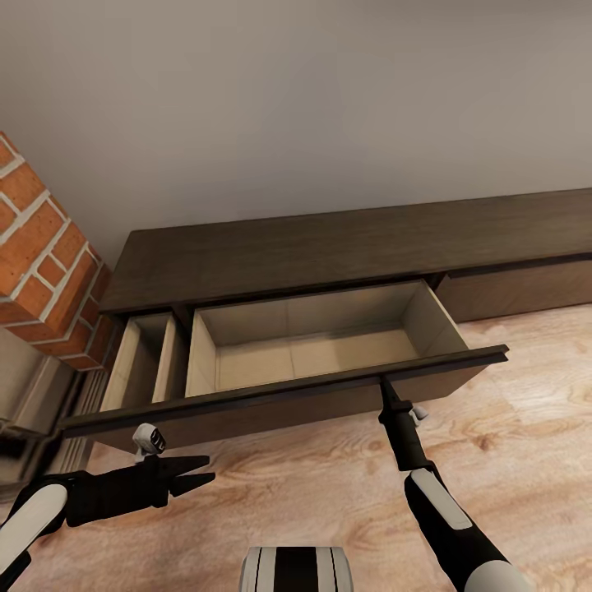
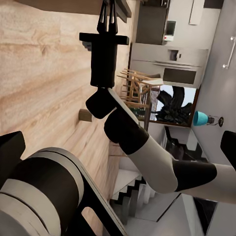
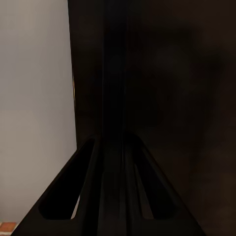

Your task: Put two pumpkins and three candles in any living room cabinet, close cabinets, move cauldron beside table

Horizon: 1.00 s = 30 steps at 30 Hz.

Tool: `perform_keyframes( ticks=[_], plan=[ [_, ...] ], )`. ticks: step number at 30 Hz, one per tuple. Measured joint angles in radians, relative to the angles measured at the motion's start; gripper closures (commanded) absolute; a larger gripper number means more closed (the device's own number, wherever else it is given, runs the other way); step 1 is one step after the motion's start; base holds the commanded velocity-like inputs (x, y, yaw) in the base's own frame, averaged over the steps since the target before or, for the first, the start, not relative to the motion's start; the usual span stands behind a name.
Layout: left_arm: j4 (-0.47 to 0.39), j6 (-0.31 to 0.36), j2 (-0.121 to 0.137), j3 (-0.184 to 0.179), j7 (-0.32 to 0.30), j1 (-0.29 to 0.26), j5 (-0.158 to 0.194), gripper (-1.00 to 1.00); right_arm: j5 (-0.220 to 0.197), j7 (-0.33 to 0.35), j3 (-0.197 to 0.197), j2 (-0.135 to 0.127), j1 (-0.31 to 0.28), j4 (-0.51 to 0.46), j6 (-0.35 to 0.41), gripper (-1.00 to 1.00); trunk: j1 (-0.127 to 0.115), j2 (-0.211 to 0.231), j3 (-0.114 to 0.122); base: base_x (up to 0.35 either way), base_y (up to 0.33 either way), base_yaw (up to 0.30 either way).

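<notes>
The long dark-brown cabinet [image 1: 329, 247] stands against the wall. Its wide drawer [image 1: 329, 396] is pulled out, and its pale inside holds nothing. A narrower compartment [image 1: 148, 362] beside it is also open. My right gripper [image 1: 383, 385] is shut, with its tips against the top edge of the drawer front; the left wrist view shows the right gripper [image 2: 107, 14] in the same place. My left gripper [image 1: 205, 473] hangs open above the floor, short of the drawer's left end. A small beige stub that looks like a candle [image 2: 85, 115] stands on the floor. The pumpkins and the cauldron are out of view.
A red brick chimney piece [image 1: 41, 247] juts out left of the cabinet. A light wood floor [image 1: 526, 427] runs in front of it. Behind me, wooden chairs [image 2: 137, 83], grey kitchen units [image 2: 167, 59] and stairs [image 2: 132, 191] show.
</notes>
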Motion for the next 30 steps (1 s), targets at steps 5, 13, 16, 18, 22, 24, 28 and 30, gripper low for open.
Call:
perform_keyframes(
  ticks=[5, 13, 16, 18, 22, 24, 28, 30],
  plan=[
    [0.000, 0.000, 0.000, 0.000, 0.000, 0.000, 0.000, -1.00, 0.000, 0.000, 0.000, 0.000, 0.000, 0.000, 0.000, 1.00, 0.000, 0.000, 0.000, -0.002, 0.000, 0.000],
    [0.000, 0.000, 0.000, 0.000, -0.001, 0.000, 0.000, -1.00, 0.000, 0.000, -0.001, 0.000, -0.001, 0.001, 0.000, 1.00, 0.000, 0.000, 0.000, -0.018, 0.000, 0.000],
    [0.000, 0.000, 0.000, 0.000, -0.001, 0.000, 0.000, -1.00, -0.002, -0.006, 0.000, 0.000, -0.006, 0.002, 0.002, 1.00, 0.000, 0.000, 0.000, -0.028, 0.000, 0.000],
    [0.000, 0.000, 0.000, 0.000, 0.000, 0.000, 0.000, -1.00, -0.002, -0.007, 0.000, 0.000, -0.007, 0.002, 0.002, 1.00, 0.000, 0.000, 0.000, -0.009, 0.000, 0.000],
    [0.000, 0.000, 0.000, 0.000, -0.001, 0.000, 0.000, -1.00, -0.002, -0.016, 0.000, 0.000, -0.011, 0.002, 0.002, 1.00, 0.000, 0.000, 0.000, -0.059, 0.000, 0.000],
    [0.000, 0.000, 0.000, 0.000, -0.001, 0.000, 0.000, -1.00, -0.001, -0.032, 0.000, 0.000, -0.020, 0.002, 0.001, 1.00, 0.000, 0.000, 0.000, -0.076, 0.000, 0.000],
    [0.000, 0.000, 0.000, 0.000, 0.000, 0.000, 0.000, -1.00, 0.000, -0.041, 0.000, 0.000, -0.025, 0.001, 0.000, 1.00, 0.000, 0.000, 0.000, -0.021, 0.000, 0.000],
    [0.000, 0.000, 0.000, 0.000, 0.000, 0.000, 0.000, -1.00, 0.000, -0.041, 0.000, 0.000, -0.025, 0.001, 0.000, 1.00, 0.000, 0.000, 0.000, -0.004, 0.000, 0.000]
  ],
)
